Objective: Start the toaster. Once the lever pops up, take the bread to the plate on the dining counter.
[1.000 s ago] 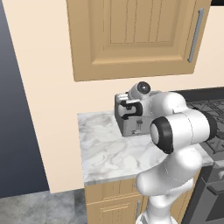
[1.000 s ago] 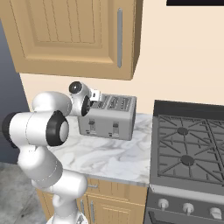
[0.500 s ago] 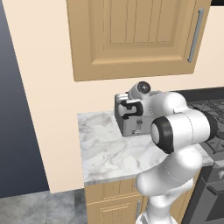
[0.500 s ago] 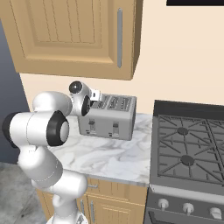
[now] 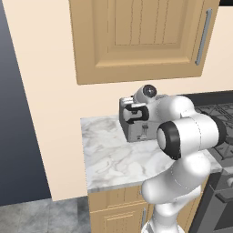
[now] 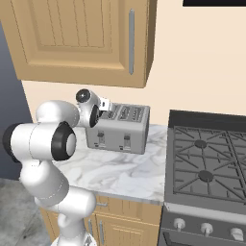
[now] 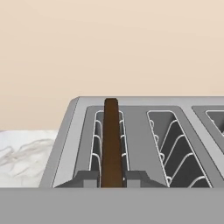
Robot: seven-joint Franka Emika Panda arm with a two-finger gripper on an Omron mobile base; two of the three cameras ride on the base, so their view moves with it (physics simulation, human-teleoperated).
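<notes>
The claw (image 7: 112, 177) is clamped on the near end of the one bread (image 7: 111, 140) slice, a fingertip (image 7: 87, 178) pressing each side. The bread stands on edge in the leftmost slot of the toaster (image 7: 140, 144), its long axis running away from the hand along that slot. Three slots show. The single toaster (image 6: 120, 129) sits on the marble worktop (image 6: 120, 170) beside a stove (image 6: 209, 163).
</notes>
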